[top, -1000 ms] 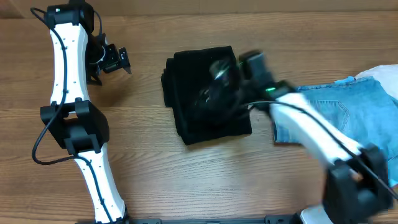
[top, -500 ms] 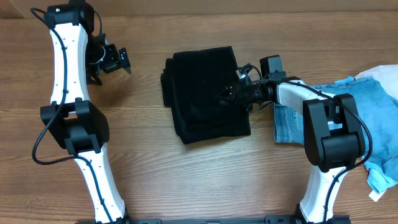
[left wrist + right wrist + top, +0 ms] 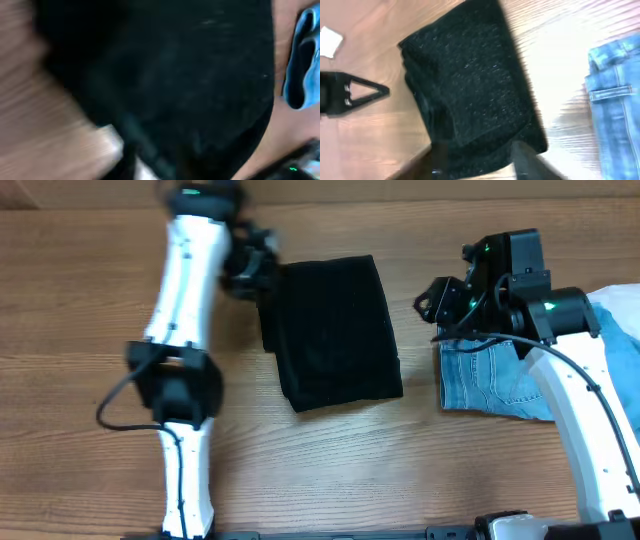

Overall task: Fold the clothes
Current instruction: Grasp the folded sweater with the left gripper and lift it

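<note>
The clothes lie in two lots. A black fuzzy garment (image 3: 335, 330) sits folded into a thick rectangle at mid-table, and it shows again in the right wrist view (image 3: 470, 85). Light-blue denim (image 3: 495, 375) lies to its right. My left gripper (image 3: 256, 272) is at the black garment's upper left edge. Its wrist view is blurred, filled by black garment (image 3: 190, 75), so its jaws cannot be made out. My right gripper (image 3: 430, 306) hovers between the garment and the denim, fingers apart with nothing between them (image 3: 480, 162).
The wooden table (image 3: 330, 460) runs all around the clothes. More pale-blue and white cloth (image 3: 615, 305) is heaped at the far right edge. The denim's near edge (image 3: 615, 100) shows at the right of the right wrist view.
My left arm has swung right from the table's far left to the black garment's upper left edge. My right gripper has pulled back off the garment toward the denim.
</note>
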